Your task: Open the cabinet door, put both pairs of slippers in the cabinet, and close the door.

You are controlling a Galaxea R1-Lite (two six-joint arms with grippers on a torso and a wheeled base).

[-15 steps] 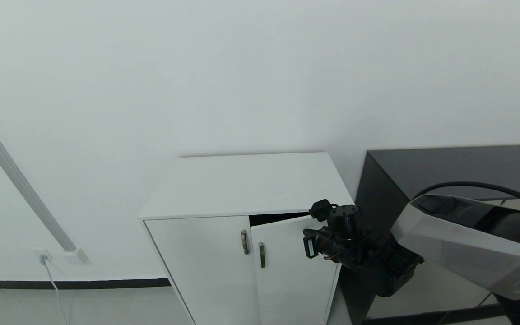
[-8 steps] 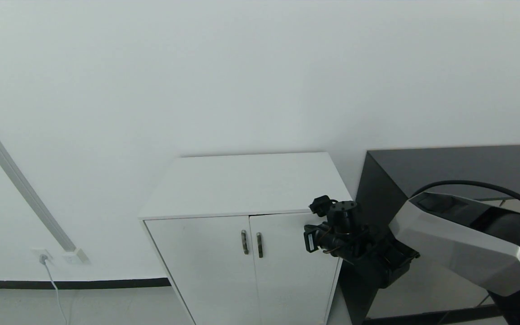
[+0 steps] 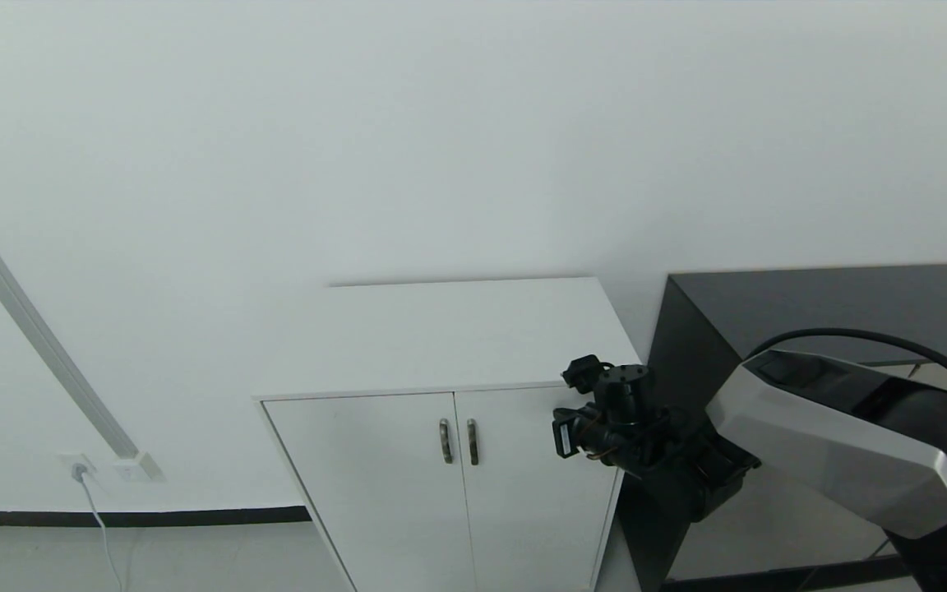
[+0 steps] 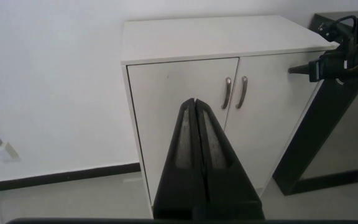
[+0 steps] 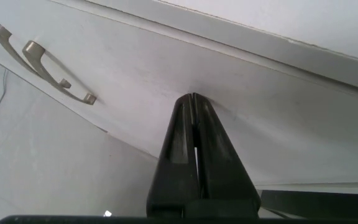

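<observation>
A white two-door cabinet (image 3: 449, 337) stands against the wall with both doors flush and closed. Its two metal handles (image 3: 445, 441) (image 3: 473, 441) meet at the middle. My right gripper (image 5: 192, 98) is shut and empty, and its tip presses on the upper outer part of the right door (image 5: 135, 81). The left wrist view shows that same tip (image 4: 292, 70) against the door (image 4: 272, 118). My left gripper (image 4: 195, 102) is shut on nothing and hangs well in front of the cabinet (image 4: 185, 112), facing the left door.
A black table (image 3: 835, 304) stands tight against the cabinet's right side. On the wall at the left are a slanted cable duct (image 3: 30, 329) and a socket with a cord (image 3: 77, 470). Bare floor (image 4: 73, 199) lies before the cabinet.
One second ago the right door stood ajar with a dark gap at its top. My right gripper has pushed it in, and it now sits flush with the left door.
</observation>
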